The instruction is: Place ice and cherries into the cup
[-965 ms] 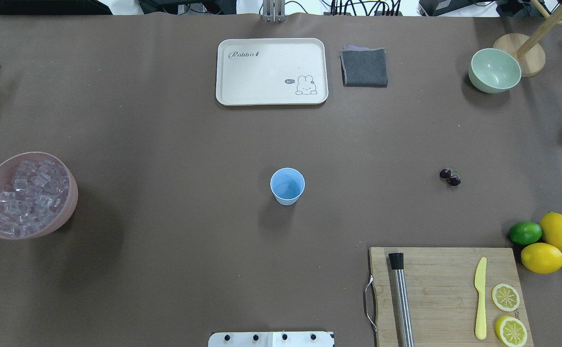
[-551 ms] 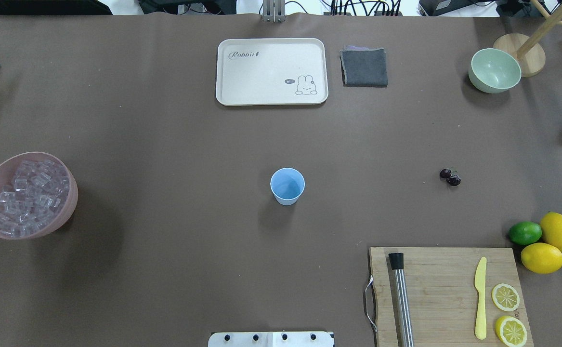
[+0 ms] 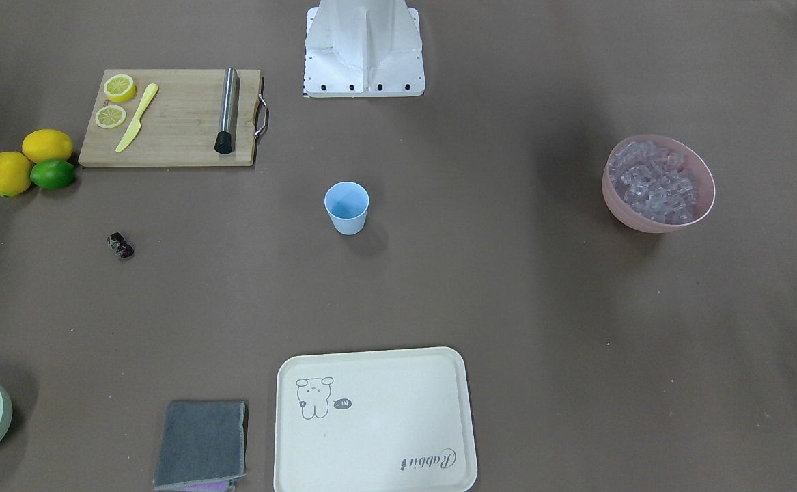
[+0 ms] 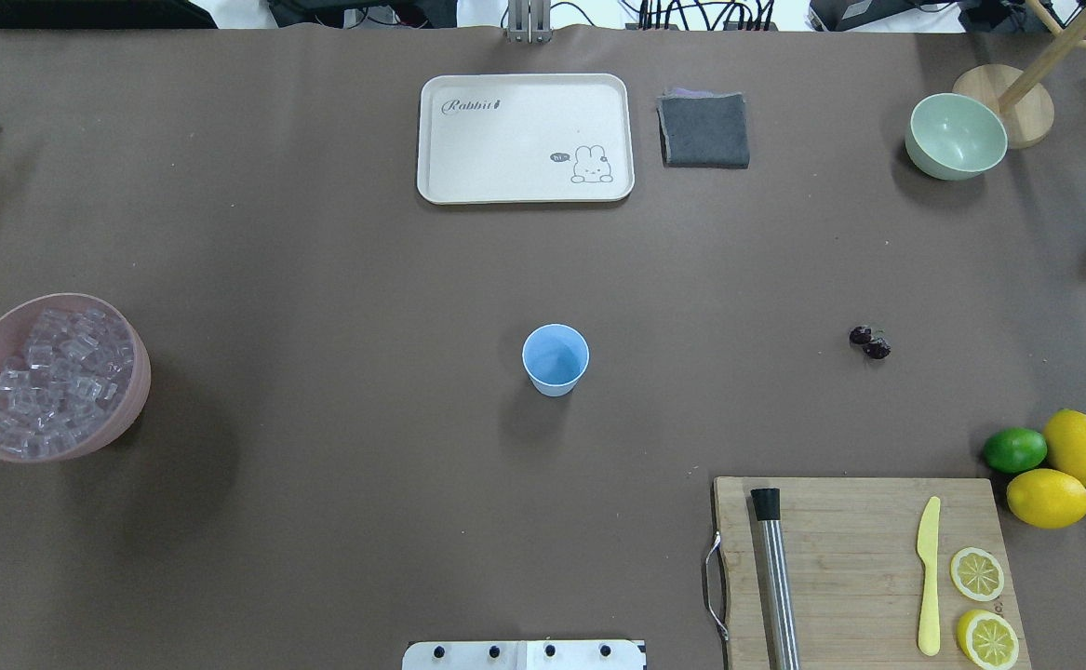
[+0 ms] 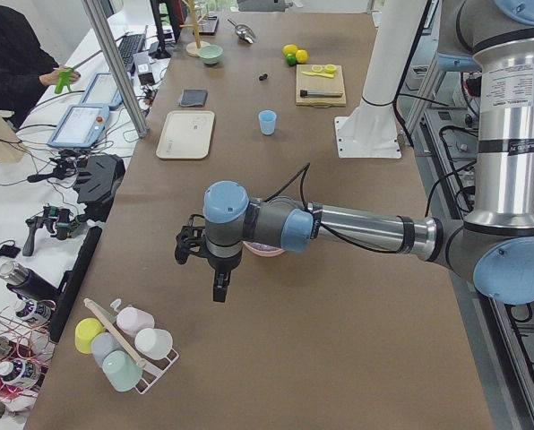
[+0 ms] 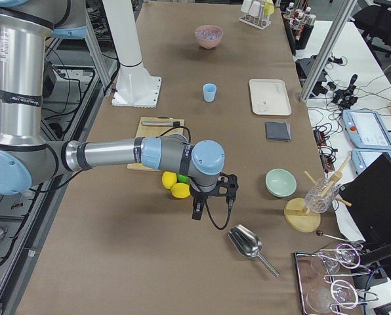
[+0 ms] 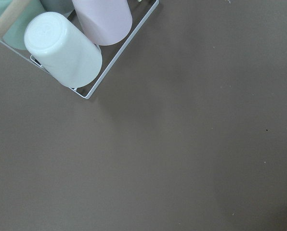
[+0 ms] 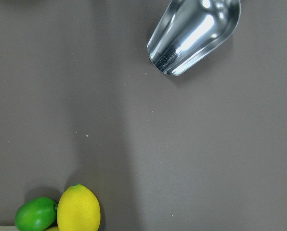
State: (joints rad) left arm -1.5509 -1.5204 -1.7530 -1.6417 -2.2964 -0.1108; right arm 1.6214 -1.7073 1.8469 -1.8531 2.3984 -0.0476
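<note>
The light blue cup (image 4: 556, 358) stands upright and empty mid-table; it also shows in the front view (image 3: 347, 207). The ice (image 4: 54, 381) fills a pink bowl (image 4: 136, 407) at the table's left edge. The dark red cherries (image 4: 870, 341) lie on the table to the cup's right. My left gripper (image 5: 219, 288) hangs over the table's left end, past the pink bowl. My right gripper (image 6: 197, 211) hangs over the right end, near the lemons. Both show only in the side views, so I cannot tell whether they are open or shut.
A metal scoop (image 8: 194, 36) lies beyond the right gripper. Two lemons (image 4: 1064, 470) and a lime (image 4: 1014, 449) sit by the cutting board (image 4: 850, 558). A cream tray (image 4: 524, 138), grey cloth (image 4: 704, 130) and green bowl (image 4: 956, 136) are at the far side. A rack of cups (image 7: 71, 43) stands at the left end.
</note>
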